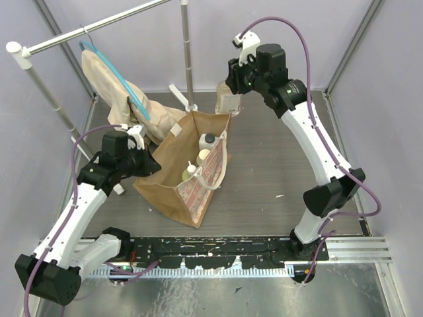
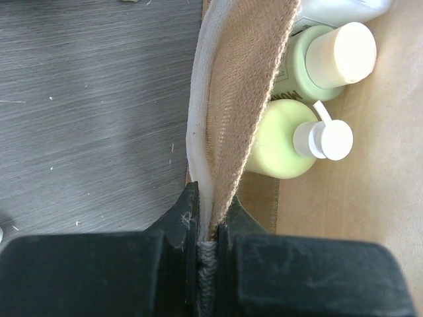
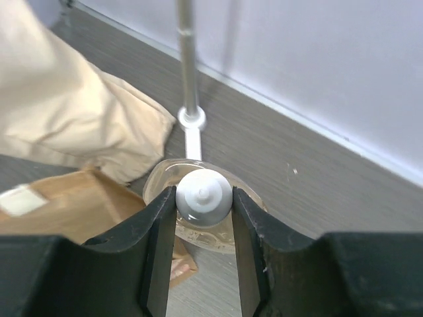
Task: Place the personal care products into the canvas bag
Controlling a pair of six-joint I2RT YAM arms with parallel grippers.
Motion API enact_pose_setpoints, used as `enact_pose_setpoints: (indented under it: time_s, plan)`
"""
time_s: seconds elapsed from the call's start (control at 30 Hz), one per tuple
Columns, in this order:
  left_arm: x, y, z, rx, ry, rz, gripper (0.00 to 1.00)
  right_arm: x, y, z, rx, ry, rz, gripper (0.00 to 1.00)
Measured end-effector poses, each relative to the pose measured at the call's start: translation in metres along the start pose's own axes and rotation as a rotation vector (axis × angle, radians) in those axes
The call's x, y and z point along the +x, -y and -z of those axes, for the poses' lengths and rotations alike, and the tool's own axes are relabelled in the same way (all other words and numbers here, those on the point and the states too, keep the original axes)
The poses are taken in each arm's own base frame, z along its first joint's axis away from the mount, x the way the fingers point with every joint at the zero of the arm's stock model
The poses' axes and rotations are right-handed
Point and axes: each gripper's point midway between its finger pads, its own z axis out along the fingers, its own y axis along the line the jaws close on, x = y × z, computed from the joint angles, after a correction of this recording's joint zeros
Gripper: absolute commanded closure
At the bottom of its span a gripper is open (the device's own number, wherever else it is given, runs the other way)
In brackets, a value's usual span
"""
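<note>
Canvas bag (image 1: 165, 191) print illegible; right pincer (image 3: 205, 198) grips amber bottle (image 3: 201, 232).

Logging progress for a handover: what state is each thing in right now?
canvas bag: open, rim pinched.
left pincer: shut on the bag's rim.
right pincer: shut on the amber bottle's cap.
amber bottle: capped, held outside the bag.
white bottle: capped, inside the bag.
yellow-green bottles: capped, inside the bag.
beige garment: hung on a blue hanger.

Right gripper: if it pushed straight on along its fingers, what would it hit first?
The right gripper is shut on the amber bottle, so that first; beyond it, probably table beside the canvas bag corner, depth unclear.
</note>
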Motion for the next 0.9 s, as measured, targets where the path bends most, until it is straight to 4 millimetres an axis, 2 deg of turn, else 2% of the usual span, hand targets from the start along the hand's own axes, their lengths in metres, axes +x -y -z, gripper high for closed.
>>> enact_pose_setpoints:
  time_s: [0.13, 0.23, 0.3, 0.37, 0.47, 0.53, 0.67, 0.83, 0.9]
  plan:
    - [0.001, 0.000, -0.003, 0.005, -0.010, 0.001, 1.00, -0.048, -0.045, 0.031, -0.070, 0.086, 0.062, 0.99]
    - [0.000, 0.002, -0.004, 0.014, -0.009, 0.000, 1.00, -0.074, -0.078, 0.052, -0.133, 0.149, 0.100, 0.99]
    - [0.000, 0.002, -0.004, 0.017, -0.009, 0.000, 1.00, -0.083, -0.101, 0.066, -0.184, 0.180, 0.116, 0.99]
    - [0.000, 0.003, -0.004, 0.020, -0.009, 0.000, 1.00, -0.081, -0.121, 0.079, -0.235, 0.177, 0.125, 0.99]
    - [0.000, 0.003, -0.004, 0.023, -0.009, -0.001, 1.00, -0.069, -0.144, 0.091, -0.292, 0.153, 0.129, 0.99]
    - [0.000, 0.004, -0.004, 0.025, -0.008, -0.001, 1.00, -0.051, -0.160, 0.098, -0.332, 0.121, 0.131, 0.99]
    - [-0.001, 0.005, -0.004, 0.030, -0.007, -0.001, 1.00, -0.006, -0.191, 0.104, -0.395, 0.017, 0.139, 0.99]
    - [0.000, 0.007, -0.004, 0.044, -0.006, 0.004, 1.00, 0.051, -0.238, 0.108, -0.459, -0.089, 0.176, 0.99]
    - [0.000, 0.008, -0.003, 0.046, -0.002, 0.004, 1.00, 0.053, -0.257, 0.113, -0.483, -0.070, 0.190, 0.99]
